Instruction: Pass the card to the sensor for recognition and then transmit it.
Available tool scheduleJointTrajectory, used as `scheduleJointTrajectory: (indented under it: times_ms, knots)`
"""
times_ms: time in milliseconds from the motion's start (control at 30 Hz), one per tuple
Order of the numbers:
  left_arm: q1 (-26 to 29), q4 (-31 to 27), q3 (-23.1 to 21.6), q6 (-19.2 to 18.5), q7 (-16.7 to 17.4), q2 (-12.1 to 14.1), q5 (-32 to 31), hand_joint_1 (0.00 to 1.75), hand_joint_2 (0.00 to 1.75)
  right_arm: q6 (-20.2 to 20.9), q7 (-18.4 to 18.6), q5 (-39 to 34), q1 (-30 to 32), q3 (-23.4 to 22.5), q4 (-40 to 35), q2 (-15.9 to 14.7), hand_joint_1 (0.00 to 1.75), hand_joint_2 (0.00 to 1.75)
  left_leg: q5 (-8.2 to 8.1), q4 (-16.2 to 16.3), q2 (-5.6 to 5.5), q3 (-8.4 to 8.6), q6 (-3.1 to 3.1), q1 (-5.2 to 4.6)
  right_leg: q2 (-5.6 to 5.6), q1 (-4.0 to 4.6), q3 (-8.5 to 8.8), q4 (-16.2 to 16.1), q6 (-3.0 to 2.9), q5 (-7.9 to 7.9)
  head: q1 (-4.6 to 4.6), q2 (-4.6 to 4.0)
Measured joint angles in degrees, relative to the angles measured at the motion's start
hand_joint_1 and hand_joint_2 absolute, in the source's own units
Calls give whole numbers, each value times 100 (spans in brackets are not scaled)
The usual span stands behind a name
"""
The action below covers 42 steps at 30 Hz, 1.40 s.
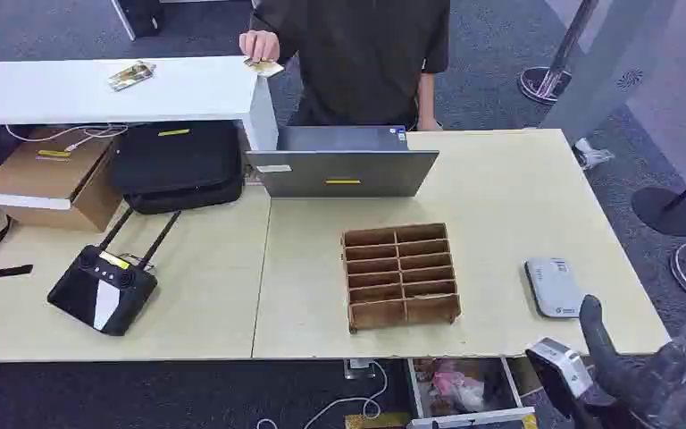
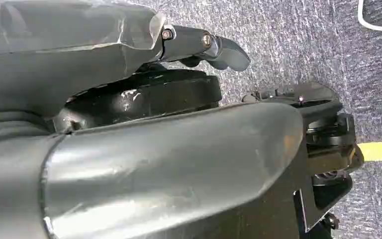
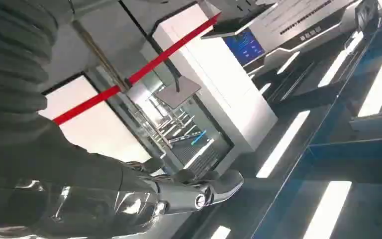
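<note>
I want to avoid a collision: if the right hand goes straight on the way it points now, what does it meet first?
Probably nothing near: the right hand points upward, toward distant ceiling lights.

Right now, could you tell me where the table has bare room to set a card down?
Bare patches: between the wooden organizer and the black controller; right of the laptop, above the grey sensor. The far-left corner is crowded by the cardboard box and black bag.
</note>
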Motion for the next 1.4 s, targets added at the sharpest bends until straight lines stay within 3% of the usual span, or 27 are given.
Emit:
scheduleJointTrajectory:
  times_ms: [700, 833, 900, 933, 1000, 1067, 1167, 1200, 1267, 1400]
  knots:
    - [1, 0, 37, -31, 0, 2, 22, 0, 0, 0, -116, -118, -15, 0, 33, 0, 0, 175, 0, 0, -1, -1, 0, 0, 0, 0, 1, 0, 0, 0, 0, 0]
    - [-1, 0, 48, -105, 11, 2, 15, 0, 0, 2, -120, 88, -295, -31, 258, -37, 0, 175, 0, -2, 0, 0, 0, 0, 1, 0, 7, 1, 0, 0, 0, 0]
    - [-19, 0, 48, -276, 166, 37, -33, 0, 0, 64, 235, 416, -544, -20, 545, -92, 0, 175, 2, -4, -3, -1, -1, 0, -4, 1, 14, 2, 0, 0, 0, 0]
    - [-27, 0, 48, -373, 238, 61, -44, 0, 0, 207, 714, 717, -789, 47, 794, -172, 0, 175, 4, -4, 3, 1, -4, 0, 2, 0, 13, 3, -3, 5, 5, 0]
    - [-60, 0, 48, -448, 328, 79, -74, 0, 0, 660, 1606, 1011, -1441, 272, 1238, -310, 0, 175, 6, -3, 29, 9, -7, -1, 26, -1, 6, 5, -18, 17, 2, 0]
    - [-92, 0, 48, -498, 415, 81, -172, 0, 0, 1263, 2097, 1194, -2203, 591, 1712, -479, 0, 175, 20, -3, 36, 15, -16, -1, 41, 0, 1, 5, -14, 29, -2, 0]
    - [-98, 0, 17, -592, 420, 98, -284, 0, 0, 2355, 2483, 1408, -3282, 1067, 2569, -737, 0, 175, 43, -3, 33, 10, -16, -1, 37, -1, -8, 6, -19, 48, -2, 0]
    - [-101, 0, -4, -612, 422, 107, -313, 0, 0, 2554, 2520, 1454, -3583, 1222, 2823, -813, 0, 175, 47, -3, 28, 6, -17, 0, 33, 1, -9, 6, -19, 48, -2, 0]
    - [-100, 0, -33, -647, 393, 125, -326, 0, 0, 2821, 2618, 1464, -4321, 1550, 3586, -912, 0, 175, 53, -4, 26, 6, -26, 0, 34, 0, -17, 13, -24, 52, -2, 0]
    - [-87, 0, -52, -651, 289, 140, -326, 0, 0, 2900, 2662, 1403, -5228, 2004, 4637, -992, 0, 175, 53, -5, 8, 5, -26, 2, 18, 3, -19, 13, -27, 52, -4, 0]
